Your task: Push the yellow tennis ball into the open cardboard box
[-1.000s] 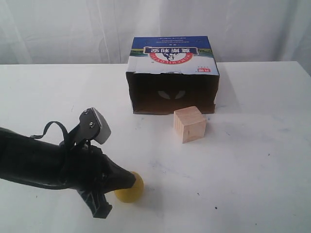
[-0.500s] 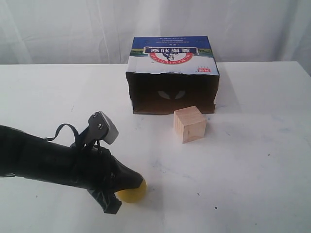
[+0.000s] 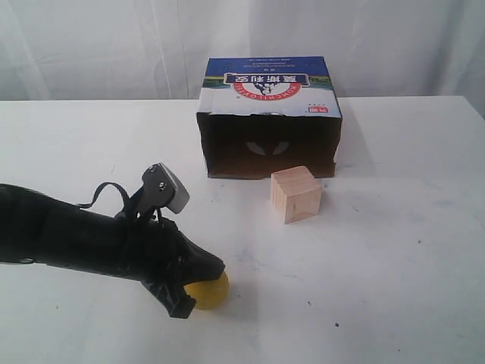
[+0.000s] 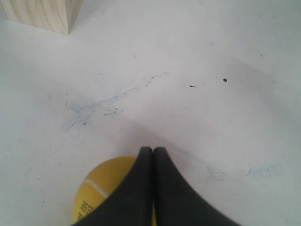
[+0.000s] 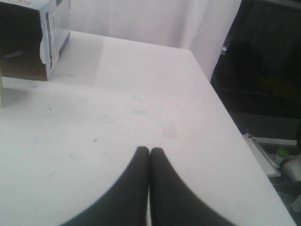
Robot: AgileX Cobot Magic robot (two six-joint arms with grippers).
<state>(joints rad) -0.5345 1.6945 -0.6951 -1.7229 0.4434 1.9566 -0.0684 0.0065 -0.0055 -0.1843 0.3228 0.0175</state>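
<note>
The yellow tennis ball (image 3: pixel 210 291) lies on the white table near the front, partly hidden by my left gripper (image 3: pixel 218 267), which is shut and lies over its top. In the left wrist view the ball (image 4: pixel 101 181) shows under the closed black fingers (image 4: pixel 153 151). The open cardboard box (image 3: pixel 269 117) stands at the back with its dark opening facing the front. My right gripper (image 5: pixel 149 150) is shut and holds nothing; it does not appear in the exterior view.
A pale wooden cube (image 3: pixel 295 194) stands in front of the box's opening, toward its right side, also seen as a cube corner (image 4: pixel 42 14). The box's side (image 5: pixel 35 40) shows in the right wrist view. The table's right edge (image 5: pixel 225 117) drops off there.
My left arm has swung rightward and slightly toward the box, and the ball has shifted a little to the right with it. The box and cube have not moved.
</note>
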